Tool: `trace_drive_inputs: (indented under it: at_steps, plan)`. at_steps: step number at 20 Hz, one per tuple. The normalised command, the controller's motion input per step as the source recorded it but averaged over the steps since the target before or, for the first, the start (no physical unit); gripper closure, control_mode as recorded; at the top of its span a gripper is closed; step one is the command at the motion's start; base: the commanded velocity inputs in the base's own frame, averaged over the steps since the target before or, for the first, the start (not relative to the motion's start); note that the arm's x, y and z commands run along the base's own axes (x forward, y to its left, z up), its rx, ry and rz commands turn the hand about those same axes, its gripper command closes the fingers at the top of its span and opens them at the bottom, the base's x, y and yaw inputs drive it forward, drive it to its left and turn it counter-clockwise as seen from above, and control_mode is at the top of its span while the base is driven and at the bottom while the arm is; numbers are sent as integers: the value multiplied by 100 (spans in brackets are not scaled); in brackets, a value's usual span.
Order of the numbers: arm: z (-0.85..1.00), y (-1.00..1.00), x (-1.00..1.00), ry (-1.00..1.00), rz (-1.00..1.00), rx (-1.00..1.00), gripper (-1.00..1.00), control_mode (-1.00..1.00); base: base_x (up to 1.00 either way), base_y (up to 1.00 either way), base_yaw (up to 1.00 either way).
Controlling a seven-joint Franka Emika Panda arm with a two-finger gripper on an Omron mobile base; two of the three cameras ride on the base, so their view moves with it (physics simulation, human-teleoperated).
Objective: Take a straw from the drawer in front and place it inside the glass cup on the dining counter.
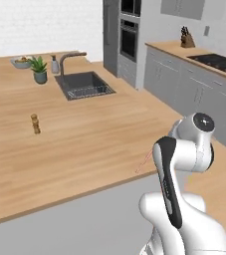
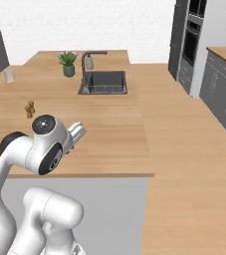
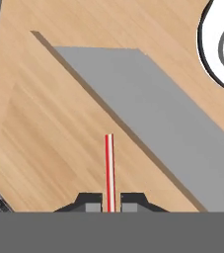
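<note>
Over the near edge of the counter, the fingers are closed on the straw, which stands out straight from between the two dark tips. In the hand view it runs as a thin red stick with a pale stripe, over bare wood just beside the counter's edge, where the grey cabinet side begins. In the left base view the straw shows as a faint pink line just left of the arm's elbow, above the near edge.

The glass cup stands far off at the counter's far left corner as the right base view has it, close to the left edge; whether anything is in it cannot be told. The sink is set into the far part of the counter, with a dark rack at its bottom and a faucet at its left rim. Just beside the faucet is a grey soap dispenser, then a potted plant and, nearer the far edge, a bowl with something in it too small to make out. Two small wooden grinders stand close together in the middle of the counter, well apart from everything else.

Between the straw and the cup lies a wide stretch of bare wood, with only the grinders near that line.
</note>
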Motion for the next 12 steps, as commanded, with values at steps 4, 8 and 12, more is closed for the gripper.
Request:
trace_drive_inputs:
  at_steps: [4, 8, 12]
  plan:
    - [0, 0, 0, 0, 0, 0, 100, 100, -12, 100, 0]
    - [0, 0, 0, 0, 0, 0, 100, 100, 0, 100, 0]
    - [0, 0, 0, 0, 0, 0, 100, 100, 0, 100, -4]
